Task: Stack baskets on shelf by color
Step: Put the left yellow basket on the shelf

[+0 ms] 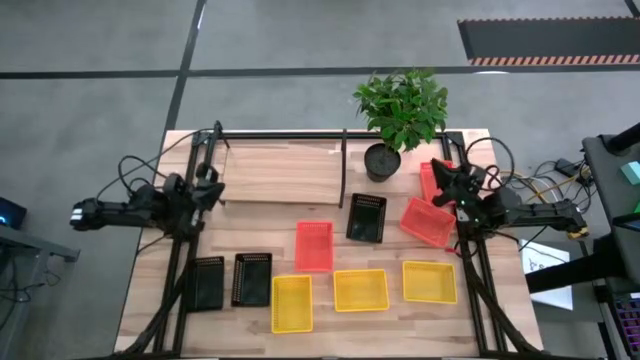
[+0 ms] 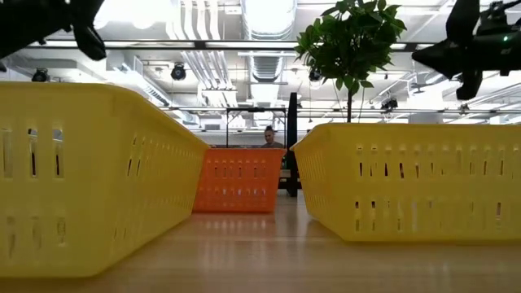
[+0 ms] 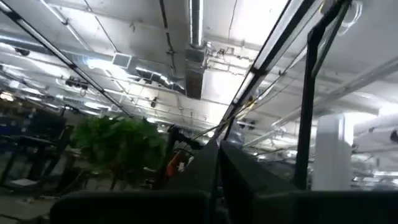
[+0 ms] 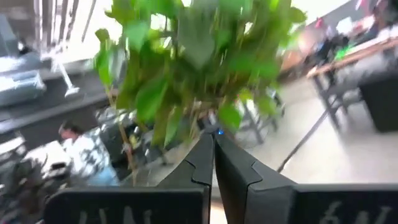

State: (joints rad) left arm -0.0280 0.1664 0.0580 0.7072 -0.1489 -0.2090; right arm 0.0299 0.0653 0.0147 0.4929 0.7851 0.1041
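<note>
The pale wood shelf (image 1: pixel 280 172) with black rods stands at the table's far side. Nearer lie three yellow baskets (image 1: pixel 360 290), (image 1: pixel 291 302), (image 1: pixel 430 281), red-orange baskets (image 1: pixel 313 245), (image 1: pixel 428 222), (image 1: pixel 430 180) and black baskets (image 1: pixel 366 217), (image 1: pixel 252 278), (image 1: pixel 207 283), all flat on the tabletop. My left gripper (image 1: pixel 216 190) is shut and raised at the shelf's left end; its fingers (image 3: pixel 217 171) point upward. My right gripper (image 1: pixel 445 180) is shut and raised above the red-orange baskets at the right, aimed at the plant (image 4: pixel 186 68). Both hold nothing.
A potted plant (image 1: pixel 400 110) in a black round pot (image 1: pixel 382 160) stands at the shelf's right end, close to my right gripper. The low view shows two yellow baskets (image 2: pixel 81 171), (image 2: pixel 415 179) with a red-orange one (image 2: pixel 238 179) between them. Cables lie at the table's right.
</note>
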